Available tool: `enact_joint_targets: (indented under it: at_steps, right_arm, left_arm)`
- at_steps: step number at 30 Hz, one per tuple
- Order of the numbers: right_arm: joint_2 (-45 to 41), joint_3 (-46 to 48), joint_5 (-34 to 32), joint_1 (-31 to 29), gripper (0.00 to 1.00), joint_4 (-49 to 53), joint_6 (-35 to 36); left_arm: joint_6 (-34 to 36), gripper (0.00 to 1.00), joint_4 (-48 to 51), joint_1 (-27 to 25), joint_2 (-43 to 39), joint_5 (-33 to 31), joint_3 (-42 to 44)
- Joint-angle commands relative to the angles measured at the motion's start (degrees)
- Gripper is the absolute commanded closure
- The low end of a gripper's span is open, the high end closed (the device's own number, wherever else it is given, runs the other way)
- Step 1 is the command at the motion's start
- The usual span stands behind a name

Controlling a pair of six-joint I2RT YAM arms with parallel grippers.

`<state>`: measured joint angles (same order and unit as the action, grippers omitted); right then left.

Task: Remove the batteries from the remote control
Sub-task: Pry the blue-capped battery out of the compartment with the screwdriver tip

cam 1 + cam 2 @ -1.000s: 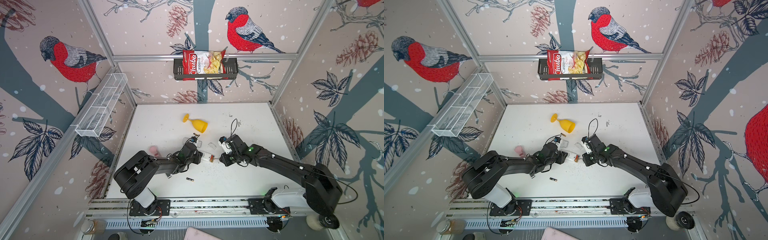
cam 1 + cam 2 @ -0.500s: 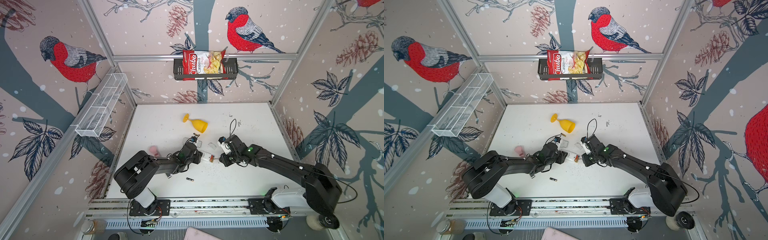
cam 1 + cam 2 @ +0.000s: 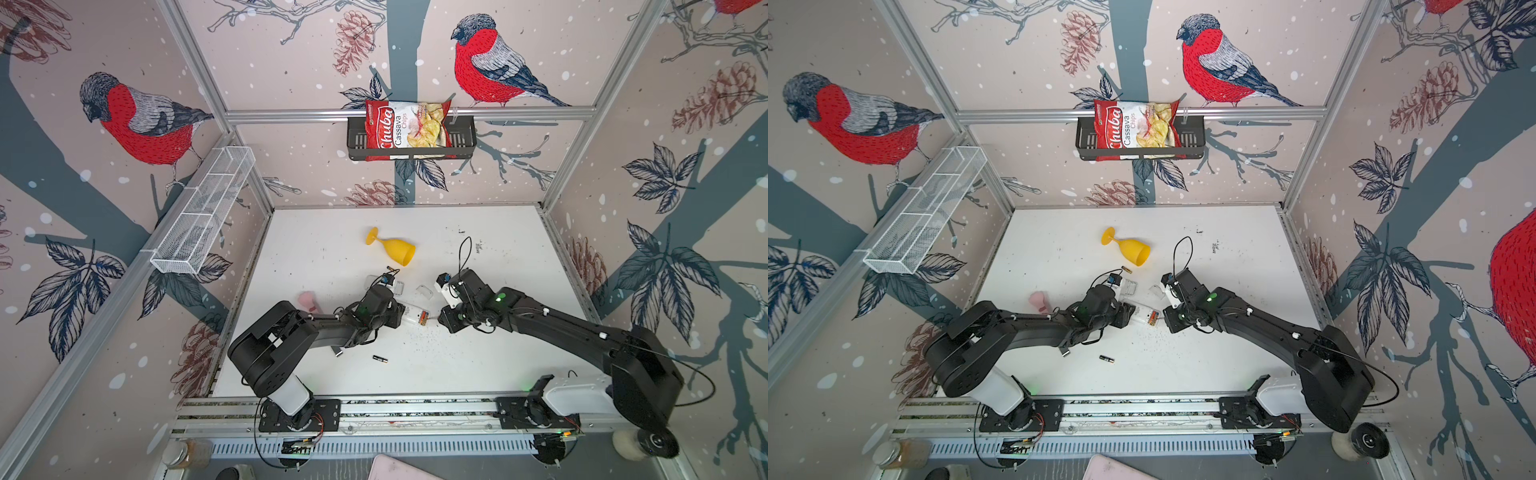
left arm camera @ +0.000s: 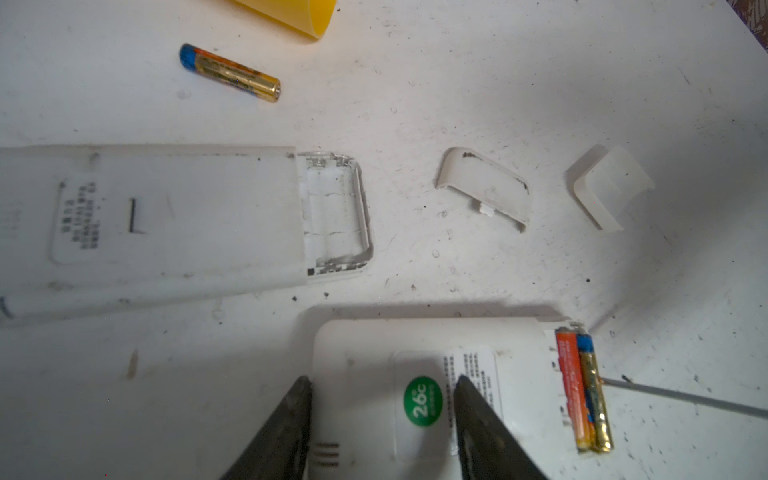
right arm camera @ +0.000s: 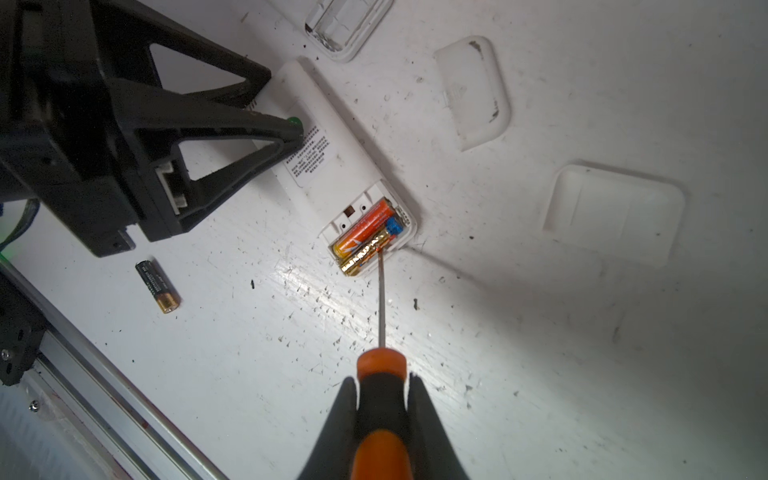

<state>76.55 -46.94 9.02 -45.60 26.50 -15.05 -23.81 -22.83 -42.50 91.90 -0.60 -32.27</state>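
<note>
Presses remote [image 4: 365, 345] with left pincer [image 4: 382, 386] apart; clamps screwdriver [image 5: 380, 307] in right pincer [image 5: 382, 378], tip at batteries [image 5: 365, 237]. Around: covers [image 5: 473, 91], loose battery [image 5: 158, 286], goblet [image 3: 395, 251], on scuffed white desk [image 3: 478, 361].

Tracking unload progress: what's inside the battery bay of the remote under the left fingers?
Two batteries side by side: one orange, one gold with a blue end, the screwdriver tip against it. The bay floor beneath is covered.

The far part of the bench [image 3: 498, 232] is open save a tipped yellow goblet [image 3: 395, 250]. The middle is crowded: the left tool [image 4: 382, 380] on a small remote [image 4: 374, 345], the right tool [image 5: 382, 378] with its screwdriver [image 5: 380, 363], a longer remote [image 4: 166, 220], two loose covers [image 4: 484, 187]. Near the rail [image 3: 415, 409], one black battery [image 3: 380, 359] lies in open bench
</note>
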Motion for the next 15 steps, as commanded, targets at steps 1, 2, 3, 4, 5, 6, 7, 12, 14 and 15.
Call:
enact_joint_targets:
  at_steps: [1,2,3,4,5,6,7,12,14,15]
  right_arm:
    - [-0.25,-0.64,3.02,-0.26,1.0,-4.12,0.77]
    - [-0.09,-0.65,3.19,-0.26,1.0,-3.85,0.78]
    - [-0.01,-0.69,3.28,-0.27,1.0,-3.62,0.82]
    - [0.14,-0.79,3.2,-0.28,1.0,-3.15,0.75]
    - [0.26,-1.06,3.08,-0.42,1.0,-2.51,0.77]
    - [0.33,-1.18,2.83,-0.52,1.0,-2.07,0.74]
    - [0.3,-1.3,2.33,-0.68,1.0,-1.61,0.67]
    - [1.44,-2.42,-1.46,-0.64,1.0,1.37,0.04]
    - [1.33,-2.72,-2.18,-0.8,1.0,1.91,-0.22]
    - [1.06,-2.87,-2.45,-0.86,1.0,2.05,-0.33]
  left_arm:
    - [-0.2,0.46,-1.23,0.04,0.08,4.07,-0.29]
    - [-0.23,0.46,-1.17,0.05,0.04,4.1,-0.34]
    - [-0.18,0.45,-1.12,0.08,-0.01,4.05,-0.34]
    - [-0.23,0.46,-1.14,0.13,0.04,3.92,-0.31]
    - [-0.22,0.46,-1.12,0.18,-0.05,3.95,-0.25]
    - [-0.19,0.46,-1.1,0.22,-0.05,3.94,-0.25]
    - [-0.21,0.46,-1.16,0.23,-0.1,3.94,-0.25]
    - [-0.21,0.46,-1.17,0.32,0.12,3.77,-0.16]
    - [-0.21,0.46,-1.22,0.31,0.0,3.81,-0.16]
    - [-0.21,0.46,-1.24,0.36,-0.07,3.79,-0.01]
